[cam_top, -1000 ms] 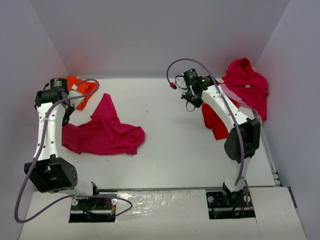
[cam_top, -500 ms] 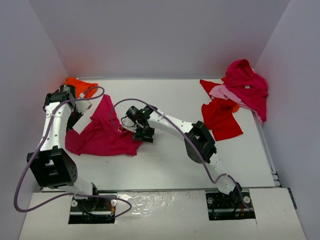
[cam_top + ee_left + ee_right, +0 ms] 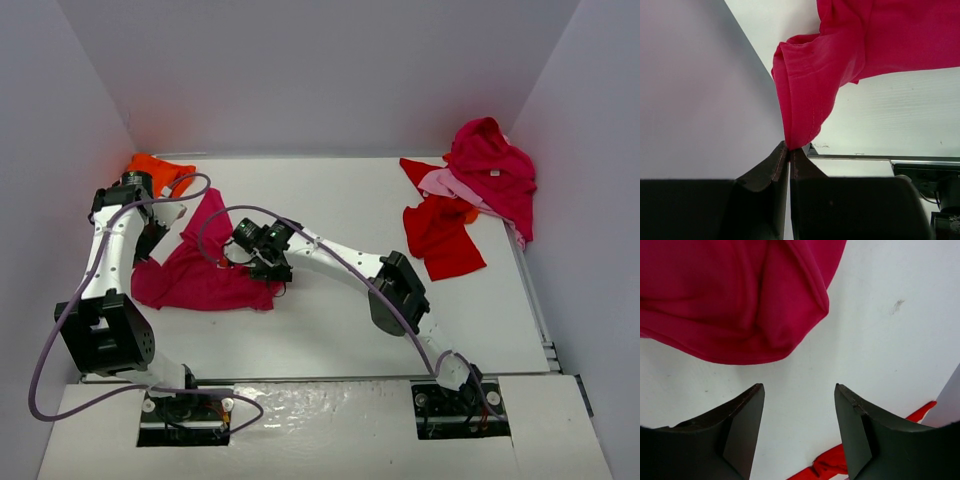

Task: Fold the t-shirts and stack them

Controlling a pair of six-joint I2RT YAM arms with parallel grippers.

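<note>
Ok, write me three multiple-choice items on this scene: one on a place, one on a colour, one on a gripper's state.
1. The heap of crimson, light pink and bright red cloth t-shirts lies at the white table's:
A. near left corner
B. middle
C. far right corner

2. The soft cloth t-shirt pinched by the left gripper is:
A. light pink
B. magenta-crimson
C. orange

3. The right gripper is:
A. open, holding nothing
B. shut on cloth
C. shut on nothing

Answers:
1 C: the top view shows the heap against the far right edge.
2 B: the left wrist view shows magenta-crimson fabric nipped between the closed jaws.
3 A: the right wrist view shows bare table between its spread jaws.
</note>
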